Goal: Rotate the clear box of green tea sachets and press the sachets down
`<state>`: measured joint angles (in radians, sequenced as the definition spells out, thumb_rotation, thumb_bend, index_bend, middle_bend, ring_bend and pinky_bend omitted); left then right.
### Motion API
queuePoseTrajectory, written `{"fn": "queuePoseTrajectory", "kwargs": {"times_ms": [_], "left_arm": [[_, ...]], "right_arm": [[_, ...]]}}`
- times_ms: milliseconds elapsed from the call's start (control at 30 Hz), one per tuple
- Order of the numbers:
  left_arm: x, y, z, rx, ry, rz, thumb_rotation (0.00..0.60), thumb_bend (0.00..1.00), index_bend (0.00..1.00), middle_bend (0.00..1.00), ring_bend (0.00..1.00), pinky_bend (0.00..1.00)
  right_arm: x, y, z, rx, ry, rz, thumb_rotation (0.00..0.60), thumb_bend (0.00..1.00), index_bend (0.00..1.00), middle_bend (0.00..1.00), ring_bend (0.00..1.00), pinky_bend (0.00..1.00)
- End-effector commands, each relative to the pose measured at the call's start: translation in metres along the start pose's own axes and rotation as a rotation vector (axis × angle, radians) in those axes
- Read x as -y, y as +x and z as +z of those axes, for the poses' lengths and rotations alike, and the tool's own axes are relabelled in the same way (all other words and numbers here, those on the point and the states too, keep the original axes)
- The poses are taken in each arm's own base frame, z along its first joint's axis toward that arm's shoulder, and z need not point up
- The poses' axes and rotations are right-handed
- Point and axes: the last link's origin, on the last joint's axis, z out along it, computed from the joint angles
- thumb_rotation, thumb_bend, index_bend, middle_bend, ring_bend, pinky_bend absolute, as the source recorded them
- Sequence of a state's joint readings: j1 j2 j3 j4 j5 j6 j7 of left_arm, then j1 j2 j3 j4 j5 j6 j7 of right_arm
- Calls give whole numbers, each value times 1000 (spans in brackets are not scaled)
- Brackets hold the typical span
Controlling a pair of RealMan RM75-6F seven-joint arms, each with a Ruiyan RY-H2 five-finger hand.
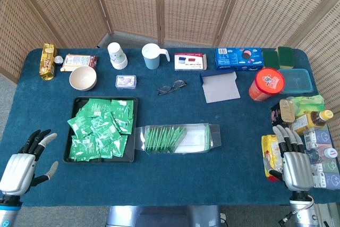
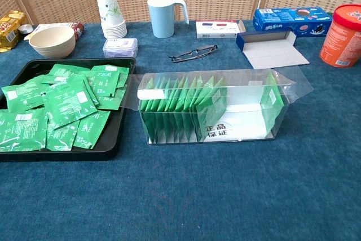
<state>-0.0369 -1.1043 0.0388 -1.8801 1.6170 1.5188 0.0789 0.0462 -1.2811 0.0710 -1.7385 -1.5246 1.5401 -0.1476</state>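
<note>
Both palms down | left robot hand (image 1: 22,166) spread | right robot hand (image 1: 294,163) flat

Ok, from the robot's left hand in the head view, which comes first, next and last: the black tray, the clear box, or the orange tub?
Starting from the left hand, at the bottom left corner:
1. Black tray of loose green sachets, just to its upper right.
2. Clear box, in the middle of the table.
3. Orange tub, far over on the right side.
</note>
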Motion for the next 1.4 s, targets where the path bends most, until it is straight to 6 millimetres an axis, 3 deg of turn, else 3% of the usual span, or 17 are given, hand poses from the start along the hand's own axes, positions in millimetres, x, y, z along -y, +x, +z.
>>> {"fn": "queuePoseTrajectory", "kwargs": {"times_ms": [33, 367, 700, 1200, 1400], "left_arm": [[0, -1, 0, 5, 2, 2, 600, 339, 149, 110, 19, 242], [-3, 1, 7, 9, -25, 7, 600, 330, 149, 110, 19, 242], [-27, 10, 45, 84, -193, 16, 600, 303, 137, 110, 19, 242], [-133, -2, 111, 256, -542, 50, 600, 299, 126, 106, 17, 243], [-175, -22, 131, 259, -601, 131, 600, 299, 116, 95, 17, 243]], "right_arm": [[0, -1, 1, 2, -1, 2, 600, 341, 0, 6, 0, 57], [-2, -2, -3, -5, -5, 15, 600, 341, 0, 6, 0, 58], [-8, 0, -9, -28, -15, 26, 600, 341, 0, 6, 0, 57], [-16, -2, -19, -35, -53, 42, 600, 341, 0, 6, 0, 57], [-20, -2, -20, -38, -66, 52, 600, 341, 0, 6, 0, 58]]}}
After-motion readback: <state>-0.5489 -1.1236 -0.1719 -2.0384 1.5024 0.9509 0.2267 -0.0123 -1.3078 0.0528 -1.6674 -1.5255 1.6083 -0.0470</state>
